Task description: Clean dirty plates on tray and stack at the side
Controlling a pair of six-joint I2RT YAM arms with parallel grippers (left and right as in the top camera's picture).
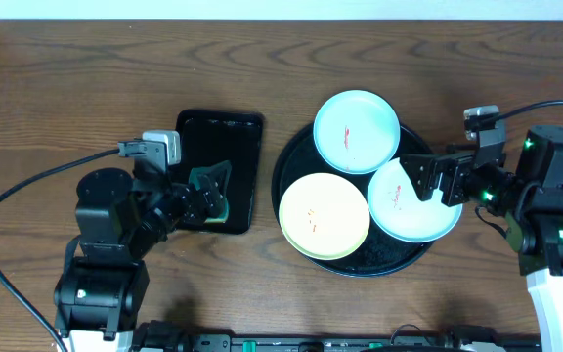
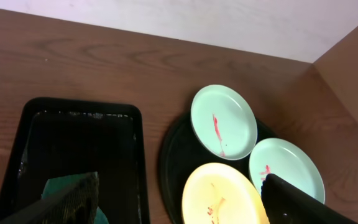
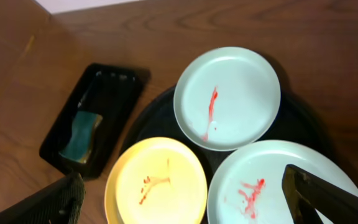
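Cleaning has not begun, I think; the yellow plate, the far blue plate and the near blue plate lie smeared red on the round black tray. The left gripper is wide open and empty; the green sponge sits well below its jaws, in the small black tray; the right gripper is open and empty too, its jaws over the near blue plate's edge. Next the left jaws should drop and pinch the sponge.
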